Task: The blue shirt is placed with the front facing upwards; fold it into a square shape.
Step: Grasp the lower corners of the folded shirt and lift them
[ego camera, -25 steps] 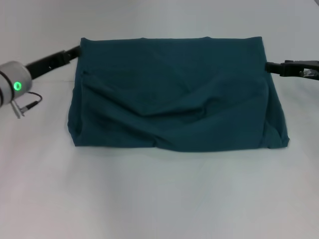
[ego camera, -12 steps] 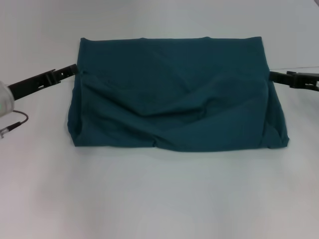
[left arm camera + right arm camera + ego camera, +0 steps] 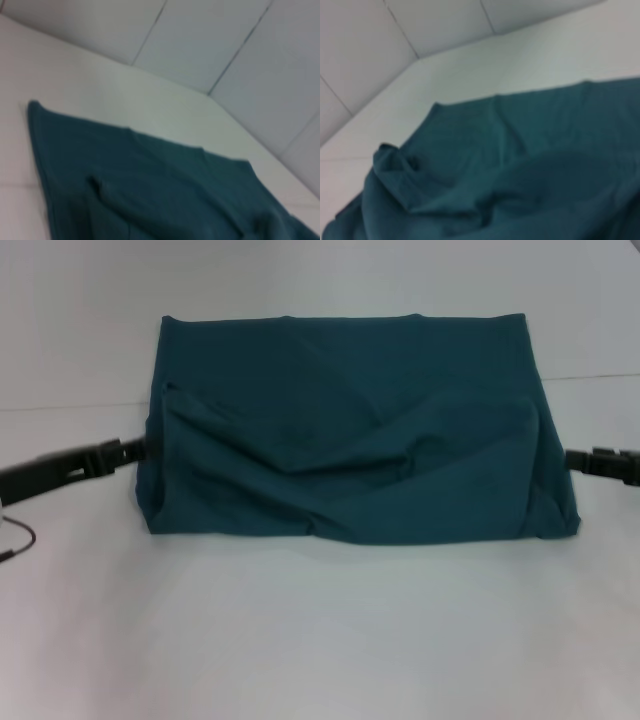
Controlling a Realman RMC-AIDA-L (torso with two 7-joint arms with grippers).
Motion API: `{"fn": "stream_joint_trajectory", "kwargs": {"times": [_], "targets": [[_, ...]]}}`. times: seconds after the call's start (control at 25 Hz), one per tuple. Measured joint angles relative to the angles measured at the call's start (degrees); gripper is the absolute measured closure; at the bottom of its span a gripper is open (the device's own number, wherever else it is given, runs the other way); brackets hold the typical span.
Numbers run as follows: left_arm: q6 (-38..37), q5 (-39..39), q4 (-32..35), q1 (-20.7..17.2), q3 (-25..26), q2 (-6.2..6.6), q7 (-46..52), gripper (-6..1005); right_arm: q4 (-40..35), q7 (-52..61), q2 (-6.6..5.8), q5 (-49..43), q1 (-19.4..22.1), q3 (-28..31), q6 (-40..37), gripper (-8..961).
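The blue shirt (image 3: 350, 430) lies folded into a wide, wrinkled rectangle on the white table (image 3: 320, 640). Only plain teal cloth shows; the lettering and the neck label are hidden. My left gripper (image 3: 135, 450) is well above the table at the shirt's left edge, near its front corner, and does not touch the cloth. My right gripper (image 3: 575, 461) is well above the table just off the shirt's right edge, near the front right corner. The shirt also shows in the left wrist view (image 3: 150, 190) and in the right wrist view (image 3: 520, 165); neither shows its own fingers.
White table surface stretches in front of the shirt and on both sides. A pale panelled wall (image 3: 225, 45) rises behind the table's far edge. A thin cable (image 3: 15, 540) hangs by my left arm.
Both grippers have moved from the shirt's far corners along its side edges toward the near corners. The shirt has not moved.
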State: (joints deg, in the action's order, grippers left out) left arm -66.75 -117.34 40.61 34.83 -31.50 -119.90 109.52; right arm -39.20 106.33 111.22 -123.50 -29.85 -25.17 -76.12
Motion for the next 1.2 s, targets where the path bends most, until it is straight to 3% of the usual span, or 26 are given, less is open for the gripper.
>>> {"fn": "stream_joint_trajectory", "kwargs": {"times": [0.16, 0.36, 0.56, 0.84, 1.2], "targets": [[-0.76, -1.51, 0.44, -1.09, -1.41, -0.45, -0.39, 239, -0.06, 4.27, -0.82, -4.43, -0.20, -0.20, -0.41, 314], [-0.75, -2.47, 0.53, -1.70, -2.39, -1.04, -0.43, 240, -0.12, 8.01, -0.80, -9.77, -0.88, -0.73, 0.01, 316], [-0.86, -2.52, 0.53, -1.84, -2.43, -1.16, -0.42, 240, 0.48, 8.23, 0.00, -11.10, -1.10, -1.43, 2.86, 315], [-0.86, -2.53, 0.46, -1.40, -2.42, -1.38, -0.25, 241, 1.02, 8.05, 2.61, -11.15, -2.30, -4.86, 9.51, 316], [-0.52, -2.60, 0.52, -1.08, -2.42, -1.68, -0.13, 241, 3.54, 8.19, 3.22, -11.14, -4.03, -5.94, 13.22, 369]]}}
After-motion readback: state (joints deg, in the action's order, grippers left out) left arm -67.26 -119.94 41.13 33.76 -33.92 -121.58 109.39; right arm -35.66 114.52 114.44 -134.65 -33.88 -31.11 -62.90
